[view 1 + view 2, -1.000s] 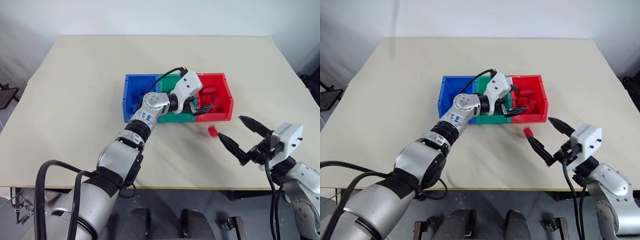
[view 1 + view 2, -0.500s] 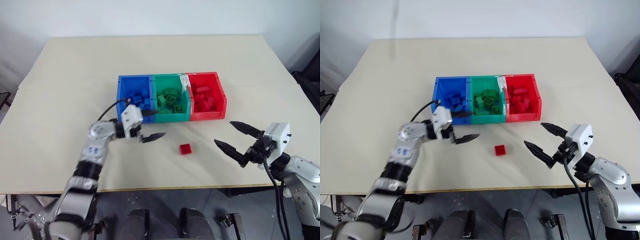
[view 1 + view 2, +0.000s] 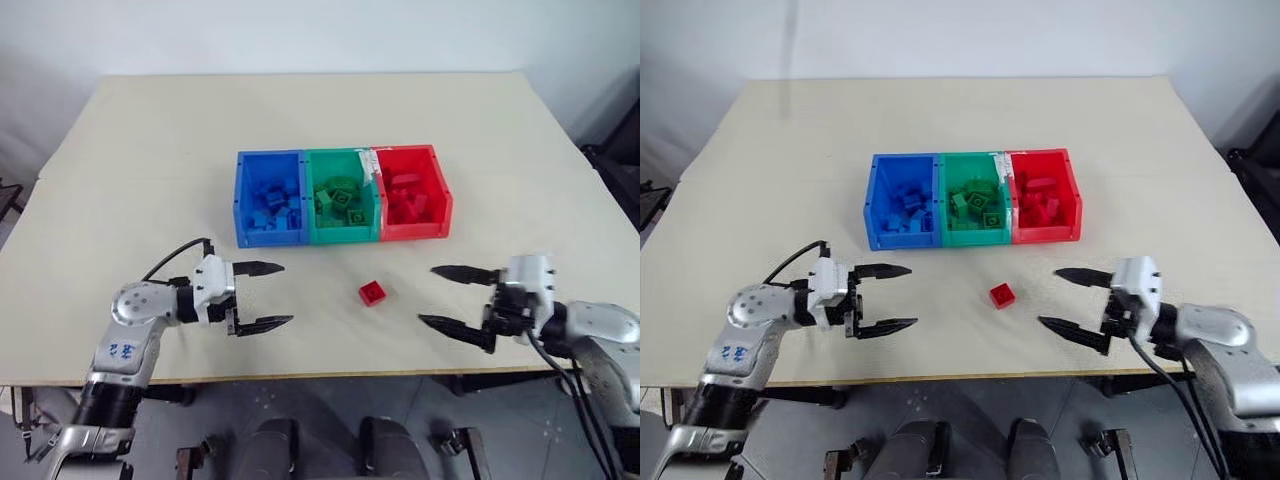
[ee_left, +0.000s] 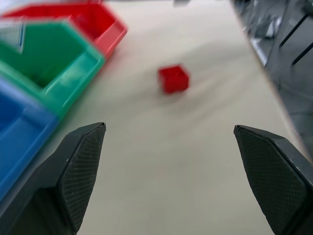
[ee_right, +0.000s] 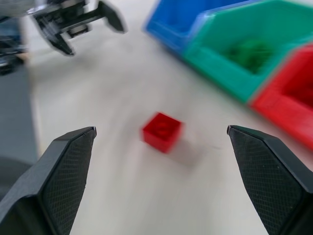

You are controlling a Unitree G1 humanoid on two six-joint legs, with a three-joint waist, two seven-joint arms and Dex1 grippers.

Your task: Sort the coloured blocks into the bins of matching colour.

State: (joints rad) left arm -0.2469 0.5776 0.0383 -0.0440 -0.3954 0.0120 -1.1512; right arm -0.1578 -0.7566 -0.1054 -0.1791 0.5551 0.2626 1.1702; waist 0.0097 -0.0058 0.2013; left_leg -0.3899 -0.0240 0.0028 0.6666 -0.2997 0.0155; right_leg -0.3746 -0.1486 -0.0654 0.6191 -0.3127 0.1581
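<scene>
The left hand (image 3: 260,296) hangs low over the near part of the table (image 3: 140,160) at about 8 o'clock from the bins, its two black fingers (image 3: 262,268) spread wide and released, grasping nothing, tips aimed toward 3 o'clock. The right hand (image 3: 452,298) faces it from the other side, at about 4 o'clock from the bins, likewise spread wide and empty, its tips aimed toward 9 o'clock.

Between the two hands, apart from both, a single red block (image 3: 373,292) lies on the bare table, hollow underside up. It sits a little nearer the right hand than the left and just off the front of the bins, at about 6 o'clock from the seam between the green and red ones. In the right wrist view the same block (image 5: 162,131) shows between that hand's fingers, with the left hand (image 5: 83,28) beyond it.

The bins stand joined in a row near the table's middle: the blue bin (image 3: 240,205) toward 9 o'clock, the green bin (image 3: 345,236) in the centre, the red bin (image 3: 445,195) toward 3 o'clock. Each holds a loose heap of blocks of its own colour: blue blocks (image 3: 270,200), green blocks (image 3: 338,198) and red blocks (image 3: 408,198).
</scene>
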